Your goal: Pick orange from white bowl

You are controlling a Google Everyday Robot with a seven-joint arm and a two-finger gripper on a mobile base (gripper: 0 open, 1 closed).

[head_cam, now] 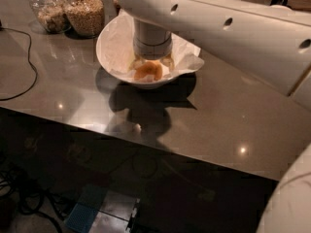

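Note:
The white bowl (pixel 114 57), wide and lined with crinkled white paper, stands at the back of the dark table. The orange (pixel 148 71), pale yellow-orange, lies low in the bowl's near side; only its top shows above the rim. My gripper (pixel 151 65) reaches straight down into the bowl from the white arm, right over the orange, with its wrist cylinder hiding most of the fingers. The fruit sits at the gripper's tip, partly covered by it.
Two glass jars (pixel 86 11) of grains or nuts stand at the back left next to the bowl. A black cable (pixel 25 62) loops over the table's left side. The table's front edge (pixel 146 147) runs across the middle. The white arm spans the upper right.

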